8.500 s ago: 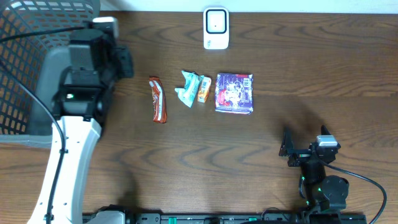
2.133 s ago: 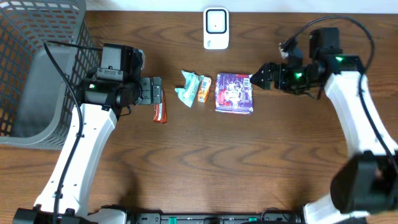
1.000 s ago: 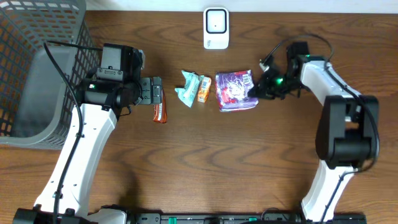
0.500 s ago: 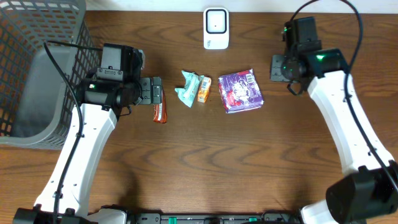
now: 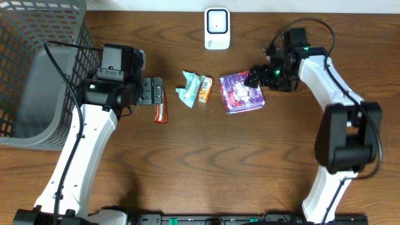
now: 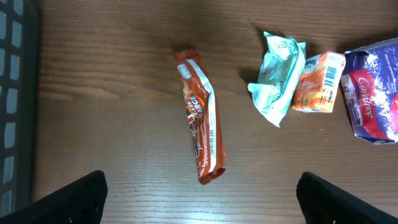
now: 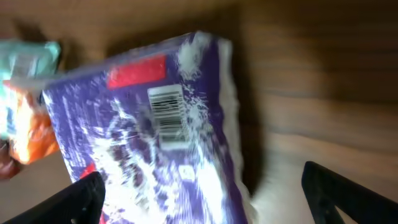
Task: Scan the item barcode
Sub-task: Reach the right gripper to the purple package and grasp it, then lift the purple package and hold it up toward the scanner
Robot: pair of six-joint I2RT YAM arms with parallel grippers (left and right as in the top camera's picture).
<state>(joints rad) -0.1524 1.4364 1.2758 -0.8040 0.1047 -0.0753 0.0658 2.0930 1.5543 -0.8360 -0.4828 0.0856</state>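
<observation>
Right gripper [image 7: 205, 196]: jaws spread wide, nothing clamped. In my right wrist view one finger [image 7: 333, 186] sits over bare wood beyond the pack's edge. The other shows at the opposite bottom corner, overlapping the wrapper in the picture. I can't tell if it touches.

Under and ahead of those jaws is the purple pack [image 5: 242, 92], lying on the table [image 5: 206, 156] at a slant, skewed to the table edges. Its barcode [image 7: 166, 115] faces up toward the wrist camera, beside a red label patch. That view is blurred.

Overhead, the right gripper is at the pack's upper right corner. The white scanner [image 5: 217, 28] stands apart from the pack at the far edge of the table.

Just beside the pack is a small orange packet [image 6: 318, 82], and a teal packet [image 6: 277, 78] is pressed against that.

Left gripper [image 6: 202, 199]: fully open, empty, hovering over the brown snack bar [image 6: 202, 134], which lies flat between the fingertips' line and the top of the left wrist view. The bar is well apart from the teal packet.

A grey mesh basket [image 5: 25, 62] sits at the table's left end, beside the left arm.
</observation>
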